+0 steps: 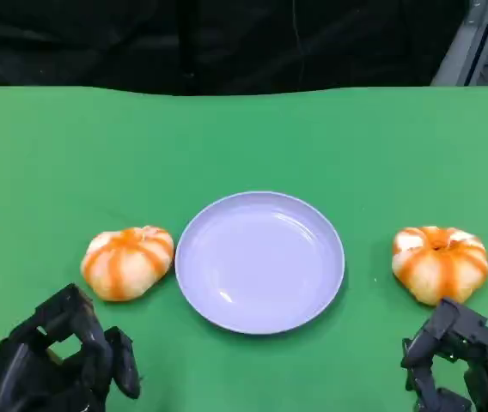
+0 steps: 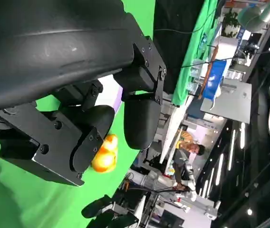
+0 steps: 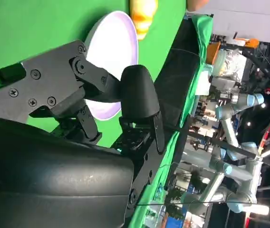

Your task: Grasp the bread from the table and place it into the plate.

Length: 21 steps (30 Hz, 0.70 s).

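Note:
A lilac plate [image 1: 259,262] lies empty in the middle of the green table. One orange-and-white striped bread [image 1: 128,262] sits just left of it, nearly touching the rim. A second bread [image 1: 440,263] sits apart to the right. My left hand [image 1: 55,360] hovers at the near left, just short of the left bread, fingers apart and holding nothing. My right hand [image 1: 463,359] sits at the near right, just short of the right bread, also empty. The left wrist view shows the plate [image 2: 112,92] and the right bread [image 2: 105,154] past my fingers [image 2: 139,123]. The right wrist view shows the plate [image 3: 116,42] and the left bread [image 3: 142,14].
The green cloth [image 1: 244,137] runs to a dark backdrop at the far edge, with a grey metal frame [image 1: 472,43] at the back right. A person [image 2: 189,152] and other robot arms [image 3: 235,109] stand beyond the table in the wrist views.

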Tool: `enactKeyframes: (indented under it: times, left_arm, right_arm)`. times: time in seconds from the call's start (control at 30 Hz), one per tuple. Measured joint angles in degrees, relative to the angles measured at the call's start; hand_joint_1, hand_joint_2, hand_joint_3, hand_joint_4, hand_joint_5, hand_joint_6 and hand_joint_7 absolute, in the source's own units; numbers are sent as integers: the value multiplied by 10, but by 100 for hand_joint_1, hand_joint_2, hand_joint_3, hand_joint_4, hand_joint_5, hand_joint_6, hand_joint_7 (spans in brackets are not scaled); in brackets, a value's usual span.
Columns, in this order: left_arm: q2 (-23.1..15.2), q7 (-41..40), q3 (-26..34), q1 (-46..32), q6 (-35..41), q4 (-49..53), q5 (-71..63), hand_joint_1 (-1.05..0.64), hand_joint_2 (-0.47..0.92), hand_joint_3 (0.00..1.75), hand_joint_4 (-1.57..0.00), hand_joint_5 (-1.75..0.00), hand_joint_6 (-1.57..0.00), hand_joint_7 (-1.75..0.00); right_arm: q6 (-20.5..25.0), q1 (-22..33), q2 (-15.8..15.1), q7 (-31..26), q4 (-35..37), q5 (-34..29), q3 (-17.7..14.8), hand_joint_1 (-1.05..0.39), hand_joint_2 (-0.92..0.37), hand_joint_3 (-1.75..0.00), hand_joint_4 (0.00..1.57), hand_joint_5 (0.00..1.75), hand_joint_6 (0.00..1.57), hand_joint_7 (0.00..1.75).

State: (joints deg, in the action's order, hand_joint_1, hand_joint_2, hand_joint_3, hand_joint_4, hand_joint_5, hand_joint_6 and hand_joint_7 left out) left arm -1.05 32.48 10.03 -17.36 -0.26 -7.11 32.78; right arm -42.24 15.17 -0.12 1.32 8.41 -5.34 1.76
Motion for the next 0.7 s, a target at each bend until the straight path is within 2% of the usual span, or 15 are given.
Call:
enactKeyframes:
  times: [0.4, 0.43, 0.47, 0.5, 0.57, 0.7]
  left_arm:
    - [2, 0, 1, 0, -4, 0, -1, 3, 52, 146, -86, -175, -68, -172]
    - [4, -1, 1, 0, -7, 0, -1, -20, 65, 96, -57, -135, -56, -122]
    - [5, -4, 0, 0, -33, 5, -26, -35, 81, 50, -43, -101, -61, -67]
    - [5, -10, 0, 1, -76, 12, -62, -40, 86, 34, -39, -89, -64, -46]
    - [4, -24, 1, 3, -165, 26, -131, -51, 91, 19, -30, -74, -63, -24]
    - [-10, -75, 6, 7, -346, 53, -294, -62, 92, 13, -28, -62, -63, -12]
  right_arm:
    - [0, 0, 0, -3, 0, -3, 0, -13, -66, -94, 82, 175, 70, 161]
    - [1, 0, 0, -3, 0, -3, 0, -14, -66, -94, 82, 175, 70, 161]
    - [1, 0, 0, -2, 0, -3, 1, -14, -66, -94, 82, 175, 69, 161]
    - [1, 0, 0, -2, 0, -3, 2, -14, -66, -93, 82, 175, 69, 161]
    - [1, 0, 0, -1, 0, -3, 5, -14, -66, -93, 81, 175, 69, 161]
    - [3, 1, 0, -1, -2, -3, 7, -13, -67, -93, 82, 175, 69, 161]
